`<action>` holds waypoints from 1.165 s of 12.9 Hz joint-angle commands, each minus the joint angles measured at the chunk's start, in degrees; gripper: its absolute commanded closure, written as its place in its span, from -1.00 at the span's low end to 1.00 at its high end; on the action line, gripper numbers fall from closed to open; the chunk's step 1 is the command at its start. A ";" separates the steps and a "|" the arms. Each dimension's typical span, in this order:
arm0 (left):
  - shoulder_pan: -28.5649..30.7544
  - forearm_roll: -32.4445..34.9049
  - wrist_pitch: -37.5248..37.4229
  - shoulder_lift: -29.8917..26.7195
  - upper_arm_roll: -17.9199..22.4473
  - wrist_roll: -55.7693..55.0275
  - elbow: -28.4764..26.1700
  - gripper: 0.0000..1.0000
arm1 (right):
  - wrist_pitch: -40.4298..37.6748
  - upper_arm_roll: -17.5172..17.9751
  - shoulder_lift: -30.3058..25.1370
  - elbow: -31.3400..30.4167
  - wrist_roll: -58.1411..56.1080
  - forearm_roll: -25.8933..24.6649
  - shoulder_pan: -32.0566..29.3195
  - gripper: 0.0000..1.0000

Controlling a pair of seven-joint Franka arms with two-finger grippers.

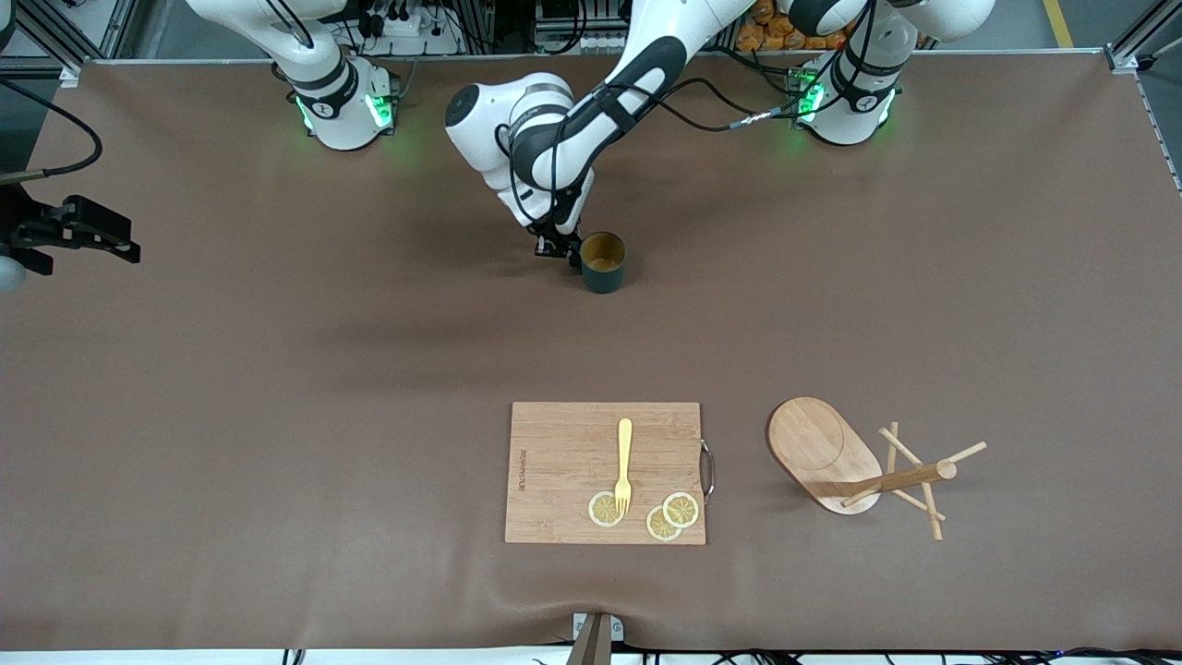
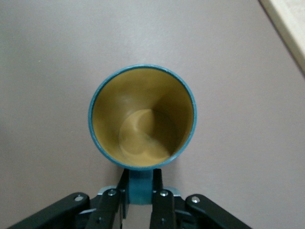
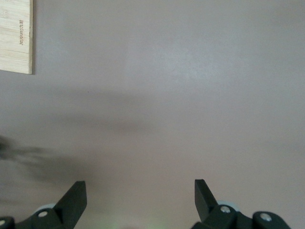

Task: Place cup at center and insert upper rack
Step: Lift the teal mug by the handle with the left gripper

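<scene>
my left tool [image 1: 557, 247] is down at the cup [image 1: 604, 262], fingers [image 2: 161, 206] clamped tight on its handle [image 2: 140, 187]; left wrist view shows the two fingers pressed against either side of the teal loop. cup stands upright on the tabletop [image 1: 277, 369], mouth up, yellowish-tan inside showing, roughly mid-tabletop and farther from the front camera than the cutting board [image 1: 605, 472]

my right tool [image 1: 78, 231] waits above the tabletop at the right arm's end, jaws spread wide, nothing between them; right wrist view shows only bare tabletop under it plus a corner of the cutting board

upper rack [image 1: 863, 466] stands upright on the tabletop, oval base [image 1: 817, 448] flat, post [image 1: 910, 477] and pegs above it. it sits beside the cutting board, toward the left arm's end, well apart from the cup

on the cutting board: a yellow fork [image 1: 624, 466] and three lemon slices [image 1: 672, 517]; fork tines rest on one slice
</scene>
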 commanded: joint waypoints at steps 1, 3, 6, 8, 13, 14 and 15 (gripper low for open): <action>2.60 -2.26 -0.23 -5.42 -0.35 0.96 -0.71 1.00 | 0.19 1.89 -0.45 -0.17 0.12 0.32 -2.12 -1.00; 4.79 -5.94 -0.32 -10.25 -0.09 4.21 -0.79 1.00 | 0.19 1.98 -0.45 -0.17 0.12 0.32 -2.30 -1.00; 9.08 -9.98 -0.32 -15.79 -0.09 8.25 -0.80 1.00 | 0.19 3.20 -0.45 -0.34 0.12 0.49 -3.35 -1.00; 13.39 -16.12 -0.32 -20.27 -0.26 14.56 -0.80 1.00 | 0.19 5.22 -0.62 -0.34 0.21 1.71 -5.54 -1.00; 25.51 -31.15 -0.32 -26.53 -0.18 31.87 -0.88 1.00 | -0.51 5.23 -0.98 0.01 0.39 1.54 -5.73 -1.00; 27.98 -34.14 -0.32 -26.97 -0.18 34.96 -0.88 1.00 | -0.51 5.23 -1.06 0.01 0.39 1.55 -5.73 -1.00; 30.87 -36.95 -0.32 -27.49 -0.35 38.82 -0.80 1.00 | -0.51 5.15 -1.07 0.01 0.39 1.55 -5.73 -1.00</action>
